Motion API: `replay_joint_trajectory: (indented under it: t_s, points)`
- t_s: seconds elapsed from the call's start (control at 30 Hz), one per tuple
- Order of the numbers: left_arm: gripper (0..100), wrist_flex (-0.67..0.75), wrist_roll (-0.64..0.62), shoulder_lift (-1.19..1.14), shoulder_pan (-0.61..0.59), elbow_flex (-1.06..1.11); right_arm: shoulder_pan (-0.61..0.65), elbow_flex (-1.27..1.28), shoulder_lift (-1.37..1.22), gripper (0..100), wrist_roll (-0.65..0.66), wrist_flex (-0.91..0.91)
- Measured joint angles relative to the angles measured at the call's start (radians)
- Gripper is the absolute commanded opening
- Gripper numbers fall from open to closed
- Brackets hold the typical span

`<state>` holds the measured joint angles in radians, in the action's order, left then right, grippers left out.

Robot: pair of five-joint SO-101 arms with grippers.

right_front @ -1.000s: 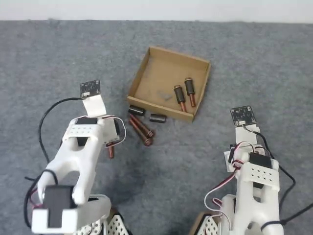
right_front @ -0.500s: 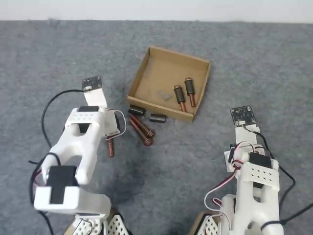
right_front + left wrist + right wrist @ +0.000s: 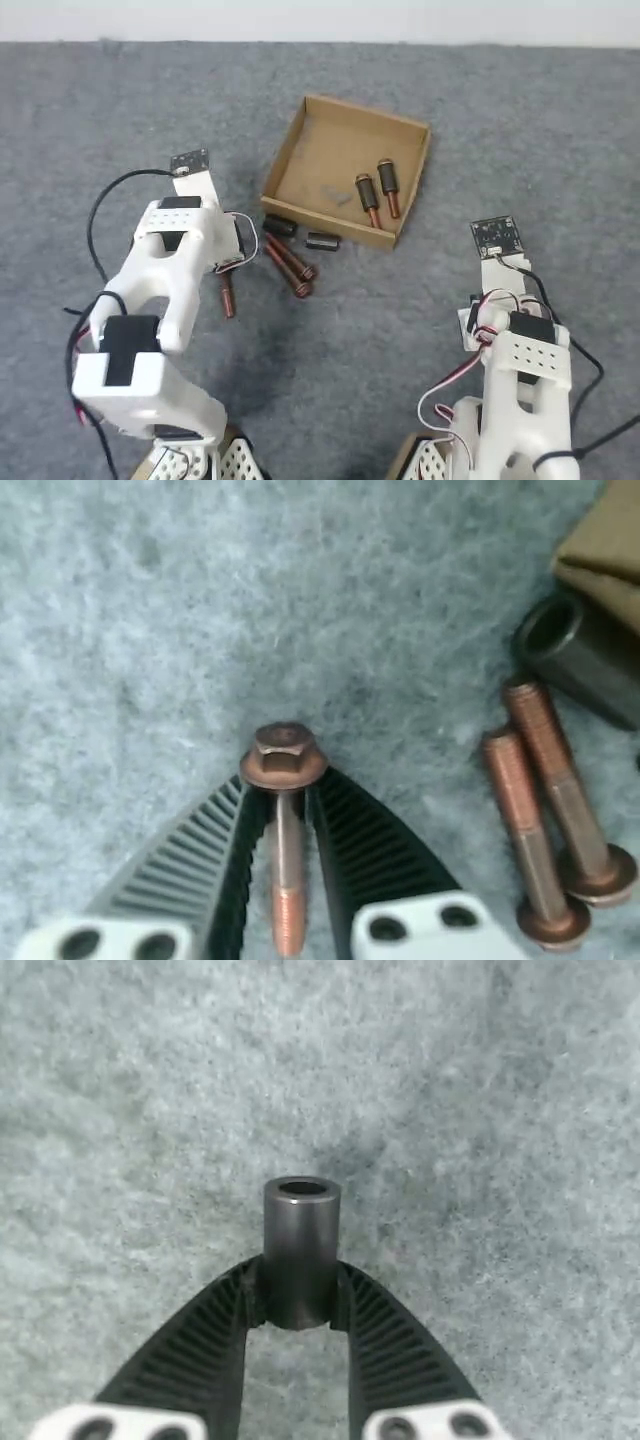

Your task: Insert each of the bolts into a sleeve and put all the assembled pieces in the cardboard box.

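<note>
The left gripper is clamped on a copper-coloured bolt. The shank runs back between the two ribbed black fingers and the flanged hex head sticks out just past their tips. In the high view this bolt shows beside the white left arm, over the grey carpet; whether it touches the carpet I cannot tell.

Just beside it, toward the box, two loose bolts lie side by side on the carpet, touching or nearly so. The left wrist view shows them with their heads pointing the same way. Past their threaded ends lies a dark sleeve, on its side against the outer wall of the cardboard box. A second sleeve lies near it along the same wall.

Inside the box, toward one side, two assembled pieces lie flat, each a bolt pushed through a sleeve: one and, close beside it, the other.

The right gripper is closed on a dark sleeve, gripping its lower part, with the open bore facing away from the fingers over bare carpet. The right arm sits well apart from the box and the loose parts.
</note>
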<state>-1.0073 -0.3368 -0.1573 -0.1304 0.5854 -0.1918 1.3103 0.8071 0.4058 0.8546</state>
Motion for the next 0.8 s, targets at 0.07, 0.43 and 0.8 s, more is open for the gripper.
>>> replay_joint_trajectory:
  t_s: [0.07,0.43,0.8]
  points:
    - [1,0.020,0.000,0.020,0.000,0.026,0.000,0.000,0.000,0.7,0.000,0.000]
    - [1,0.261,-0.002,0.310,-0.006,0.365,0.034,0.000,0.000,0.7,0.000,-0.040]
    - [1,0.287,-0.003,0.348,-0.012,0.407,0.124,0.055,0.000,0.7,0.000,-0.451]
